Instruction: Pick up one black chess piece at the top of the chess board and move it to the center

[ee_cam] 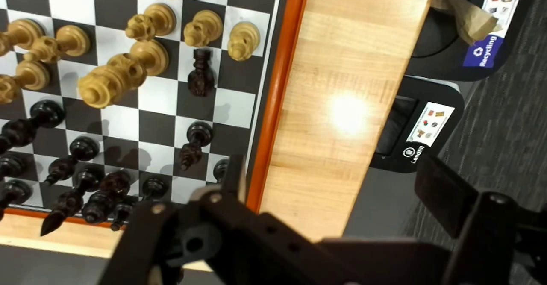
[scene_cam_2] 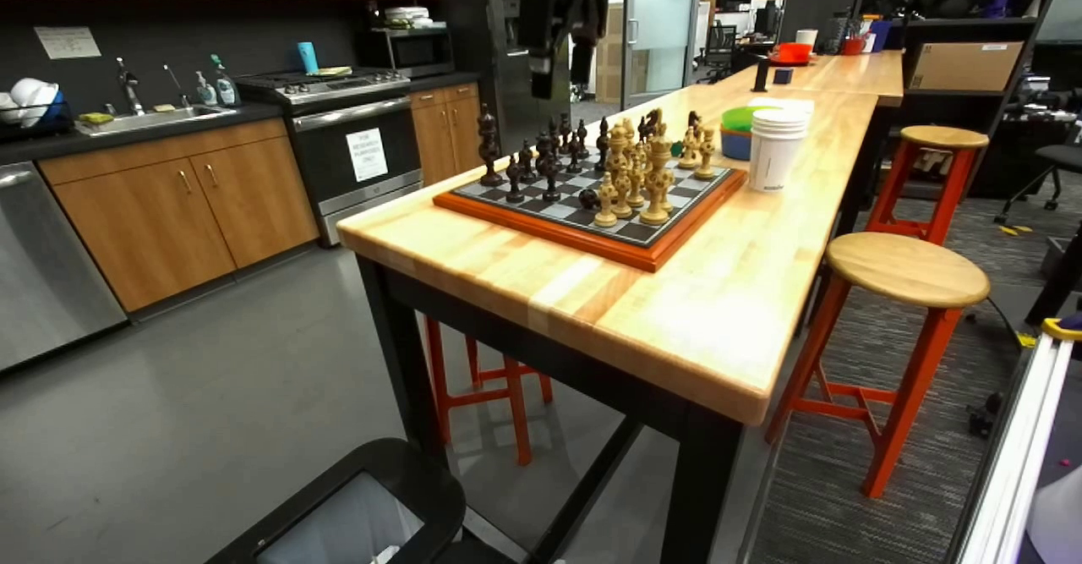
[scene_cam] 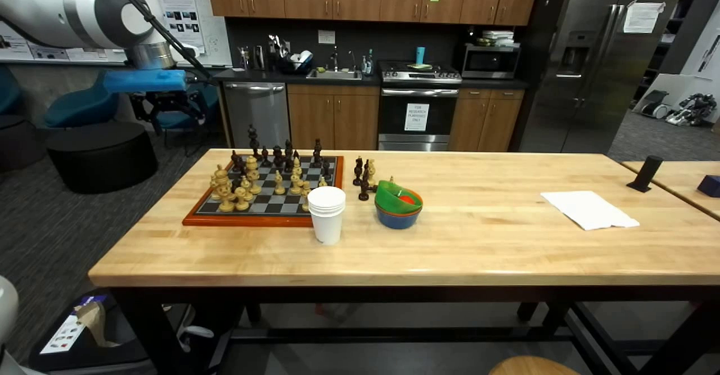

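Your hand [ee_cam: 339, 186], nearest in wrist view, is spread wide w/ nothing in it, above & seemingly off one side of the chess board [ee_cam: 278, 95]. Black pieces [scene_cam: 288, 157] mostly stand twd its far edge in an exterior view; can't tell which you need. Prob. light, stiff, slick & tippy: pinch mid-stem, below the knobbly top.

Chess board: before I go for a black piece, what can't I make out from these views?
Wrist view: the chess board is cut off by the left and top picture edges.
Wrist view: part of a black chess piece, hidden by the tool.
In an exterior view: a near corner of the chess board and part of a light chess piece, behind the white cups.
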`<state>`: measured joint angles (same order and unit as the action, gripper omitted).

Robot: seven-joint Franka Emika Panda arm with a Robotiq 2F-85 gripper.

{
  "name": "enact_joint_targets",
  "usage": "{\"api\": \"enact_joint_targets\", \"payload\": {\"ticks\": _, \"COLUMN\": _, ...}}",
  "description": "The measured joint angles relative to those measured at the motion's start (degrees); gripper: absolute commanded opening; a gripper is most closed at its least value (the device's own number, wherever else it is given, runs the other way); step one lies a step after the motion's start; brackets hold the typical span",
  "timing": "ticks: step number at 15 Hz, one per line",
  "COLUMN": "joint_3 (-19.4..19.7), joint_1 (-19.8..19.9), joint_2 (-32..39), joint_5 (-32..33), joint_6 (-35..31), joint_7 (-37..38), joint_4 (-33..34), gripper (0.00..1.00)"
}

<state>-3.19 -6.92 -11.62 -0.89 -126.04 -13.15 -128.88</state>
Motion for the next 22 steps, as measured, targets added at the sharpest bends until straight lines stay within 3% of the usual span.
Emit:
{"api": "enact_joint_targets", "payload": {"ticks": 7, "joint_3": 1.5, "joint_1": 1.7, "joint_2": 2.6, "joint_5": 1.2, "joint_6": -0.9, "joint_7": -2.3, "joint_4": 3.4, "gripper": 1.0}}
{"api": "enact_joint_targets", "payload": {"ticks": 17, "joint_3": 3.7, "joint_1": 6.2, "joint_2": 26.3, "joint_5": 1.8, "joint_6": 1.6, "joint_7": -12.0, "joint_4": 26.5, "gripper": 1.0}}
{"api": "enact_joint_targets", "payload": {"ticks": 22, "joint_3": 3.4, "joint_1": 7.3, "joint_2": 31.8, "joint_5": 1.8, "joint_6": 3.6, "joint_7": -12.5, "joint_4": 33.5, "gripper": 1.0}}
